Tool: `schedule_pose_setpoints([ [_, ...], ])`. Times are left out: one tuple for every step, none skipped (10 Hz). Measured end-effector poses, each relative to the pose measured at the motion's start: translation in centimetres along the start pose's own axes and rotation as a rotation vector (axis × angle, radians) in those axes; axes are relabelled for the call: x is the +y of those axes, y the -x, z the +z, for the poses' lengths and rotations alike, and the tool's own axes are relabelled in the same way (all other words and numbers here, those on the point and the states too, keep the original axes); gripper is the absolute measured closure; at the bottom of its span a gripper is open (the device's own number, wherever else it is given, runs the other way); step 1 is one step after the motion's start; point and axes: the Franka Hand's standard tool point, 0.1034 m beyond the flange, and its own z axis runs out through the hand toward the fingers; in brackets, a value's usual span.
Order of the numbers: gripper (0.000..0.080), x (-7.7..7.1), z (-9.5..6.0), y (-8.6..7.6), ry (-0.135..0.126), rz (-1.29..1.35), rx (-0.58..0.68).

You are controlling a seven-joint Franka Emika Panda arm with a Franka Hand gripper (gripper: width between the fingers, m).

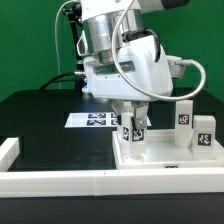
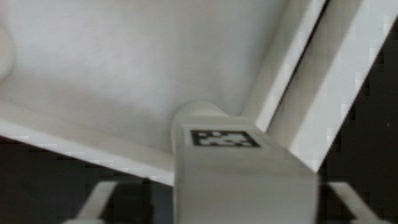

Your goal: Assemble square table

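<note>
A tagged leg is held upright over the square panel.

The gripper [image 1: 134, 124] is seen closed on a white leg [image 1: 133, 128] (its tag faces the camera), which is set against the near left corner of the square panel [image 1: 165, 163] on the exterior view's right. Two more legs [image 1: 185, 118] are seen standing at the panel's far right. In the wrist view the held leg [image 2: 228, 165] is shown between the fingers [image 2: 98, 205], touching the panel's rim [image 2: 294, 95]. A long white rail [image 1: 50, 184] lies along the near edge of the black table [image 1: 40, 120], and the marker board [image 1: 92, 120] lies farther back.
</note>
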Motion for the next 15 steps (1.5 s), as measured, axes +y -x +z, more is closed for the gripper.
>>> schedule_pose_setpoints([
  [0.0271,0.0,0.0,0.0,0.0,-0.015,0.0],
  [0.0271,0.0,0.0,0.0,0.0,-0.073,0.0],
  [0.0176,-0.1,0.0,0.0,0.0,-0.125,0.0],
  [0.0156,-0.2,0.0,0.2,0.003,-0.245,0.001],
  [0.0156,-0.3,0.0,0.4,0.006,-0.333,-0.001],
  [0.0151,-0.4,0.0,0.6,0.014,-0.447,0.0],
  [0.0151,-0.4,0.1,0.8,0.025,-0.556,0.002],
  [0.015,-0.5,0.2,0.9,0.034,-0.642,0.0],
  [0.015,-0.5,0.2,0.9,0.043,-0.751,0.0],
  [0.015,-0.5,0.2,0.8,0.048,-0.822,0.003],
  [0.015,-0.5,0.2,0.8,0.062,-0.934,0.007],
  [0.015,-0.5,0.2,0.8,0.071,-1.018,0.008],
  [0.015,-0.6,0.2,1.0,0.069,-1.057,0.017],
  [0.015,-0.6,0.4,1.1,0.075,-1.143,0.014],
  [0.015,-0.5,0.4,1.0,0.076,-1.221,0.014],
])
